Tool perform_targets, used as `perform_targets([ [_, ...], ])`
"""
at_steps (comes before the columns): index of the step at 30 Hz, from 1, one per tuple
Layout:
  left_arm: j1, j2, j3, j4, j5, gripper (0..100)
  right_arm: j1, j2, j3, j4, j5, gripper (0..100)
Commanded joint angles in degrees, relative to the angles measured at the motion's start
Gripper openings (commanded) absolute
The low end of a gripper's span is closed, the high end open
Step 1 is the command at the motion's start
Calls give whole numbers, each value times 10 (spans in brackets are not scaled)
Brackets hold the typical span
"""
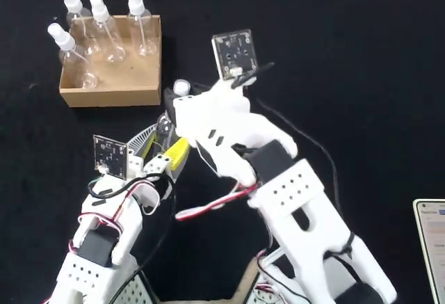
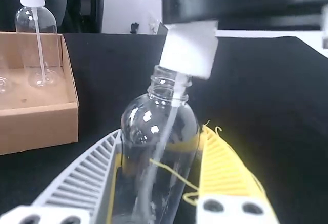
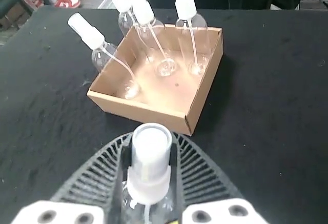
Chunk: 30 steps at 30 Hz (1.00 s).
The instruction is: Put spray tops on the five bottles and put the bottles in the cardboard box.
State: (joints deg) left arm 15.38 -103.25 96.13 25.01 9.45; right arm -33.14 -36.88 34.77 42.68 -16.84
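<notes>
An open brown cardboard box (image 1: 111, 97) sits near the far left corner of the black-covered table (image 1: 348, 53). In it stand four clear plastic bottles (image 1: 104, 33), each fitted with a white spray top and a thin dip tube; three stand along the box's far side and one leans at its left side. None of them carries a label that can be made out.

A fifth clear plastic bottle (image 2: 154, 126) stands just off the box's near right corner. The left gripper (image 2: 163, 149) is clamped on its body, one grey ribbed finger and one yellow finger on either side. The right gripper (image 3: 149, 141) pinches the fifth white spray top (image 2: 188, 55) between its dark ribbed fingers. That top sits tilted at the bottle's threaded neck, its tube running down inside.

At the table's right edge lies a white-framed screen (image 1: 432, 234); its print is too small to read.
</notes>
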Motion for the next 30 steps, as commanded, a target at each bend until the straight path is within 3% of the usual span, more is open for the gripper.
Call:
perform_targets([
  [1,-6,-7,12,-12,6,66,-18,-39,22,-10,25,11],
  [5,-6,-7,12,-12,6,66,-29,-58,67,-69,82,12],
  [11,-6,-7,12,-12,6,66,-30,-51,81,-84,89,14],
  [18,-6,-7,12,-12,6,66,-46,-55,31,-24,87,185],
  [25,-6,-7,12,-12,6,66,-74,-63,-118,75,90,141],
  [30,-6,-7,12,-12,6,66,-36,-81,-197,110,91,135],
])
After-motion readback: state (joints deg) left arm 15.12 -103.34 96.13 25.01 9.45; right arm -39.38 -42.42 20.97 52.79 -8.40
